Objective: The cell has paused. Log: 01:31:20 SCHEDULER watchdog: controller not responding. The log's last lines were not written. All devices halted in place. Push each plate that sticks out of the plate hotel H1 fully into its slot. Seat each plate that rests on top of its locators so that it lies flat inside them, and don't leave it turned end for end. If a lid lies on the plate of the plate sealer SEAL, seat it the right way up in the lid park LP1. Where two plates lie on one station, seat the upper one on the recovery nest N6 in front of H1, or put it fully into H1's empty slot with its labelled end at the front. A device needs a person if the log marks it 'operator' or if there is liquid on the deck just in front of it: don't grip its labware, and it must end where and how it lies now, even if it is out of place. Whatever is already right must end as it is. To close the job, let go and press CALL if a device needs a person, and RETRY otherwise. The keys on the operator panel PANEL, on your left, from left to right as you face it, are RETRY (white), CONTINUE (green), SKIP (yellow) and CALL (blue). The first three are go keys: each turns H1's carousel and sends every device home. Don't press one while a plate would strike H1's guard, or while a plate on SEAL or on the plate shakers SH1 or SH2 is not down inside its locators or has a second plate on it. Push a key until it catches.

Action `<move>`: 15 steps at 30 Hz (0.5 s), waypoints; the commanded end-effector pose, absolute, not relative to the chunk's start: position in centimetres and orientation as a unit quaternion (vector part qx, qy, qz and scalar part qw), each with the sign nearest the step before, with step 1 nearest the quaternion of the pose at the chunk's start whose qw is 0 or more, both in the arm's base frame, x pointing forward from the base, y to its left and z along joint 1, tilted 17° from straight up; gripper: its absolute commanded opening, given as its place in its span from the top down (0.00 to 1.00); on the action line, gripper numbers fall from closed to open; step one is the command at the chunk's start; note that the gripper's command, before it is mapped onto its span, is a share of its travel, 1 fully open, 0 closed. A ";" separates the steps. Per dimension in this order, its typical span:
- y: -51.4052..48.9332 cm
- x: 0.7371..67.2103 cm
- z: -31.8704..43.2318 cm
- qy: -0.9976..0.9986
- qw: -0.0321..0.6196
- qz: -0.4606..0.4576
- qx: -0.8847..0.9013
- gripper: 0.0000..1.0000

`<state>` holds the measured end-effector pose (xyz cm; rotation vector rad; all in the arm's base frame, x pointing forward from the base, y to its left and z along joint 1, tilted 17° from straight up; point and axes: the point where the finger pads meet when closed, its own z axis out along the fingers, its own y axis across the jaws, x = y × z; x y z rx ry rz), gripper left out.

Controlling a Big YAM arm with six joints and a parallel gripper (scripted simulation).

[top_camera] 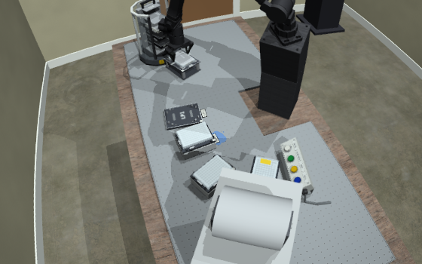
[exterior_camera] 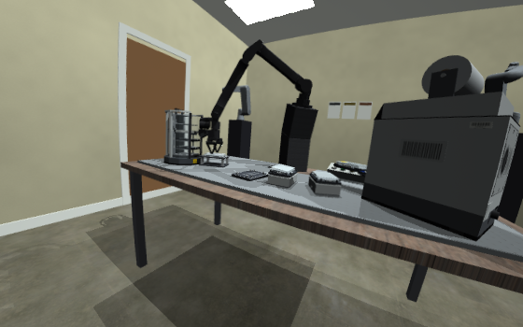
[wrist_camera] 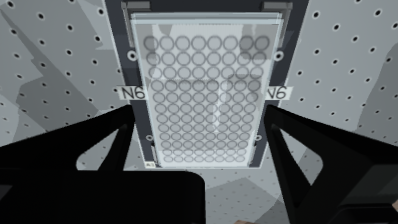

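Now | claw (wrist_camera: 200, 125) spread wide over plate (wrist_camera: 204, 90) | wrist alone shows N6 labels (wrist_camera: 133, 92) | top shows blue puddle (top_camera: 220, 137)

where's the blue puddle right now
In the top view the blue puddle lies mid-deck on the grey mat, at the right-hand end of the middle shaker's white plate, just below the dark lid park.

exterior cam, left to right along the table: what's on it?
Plate hotel → pincer open above the plate on the recovery nest → dark lid park → first shaker with plate → second shaker with plate → large sealer housing.
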<state>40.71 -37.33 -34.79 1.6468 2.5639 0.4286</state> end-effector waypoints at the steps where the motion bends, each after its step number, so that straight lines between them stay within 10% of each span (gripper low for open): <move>1: -39.0 40.4 -32.3 0.831 0.043 0.138 0.537 0.00; 15: -39.3 40.0 -29.9 0.833 0.043 0.138 0.535 0.00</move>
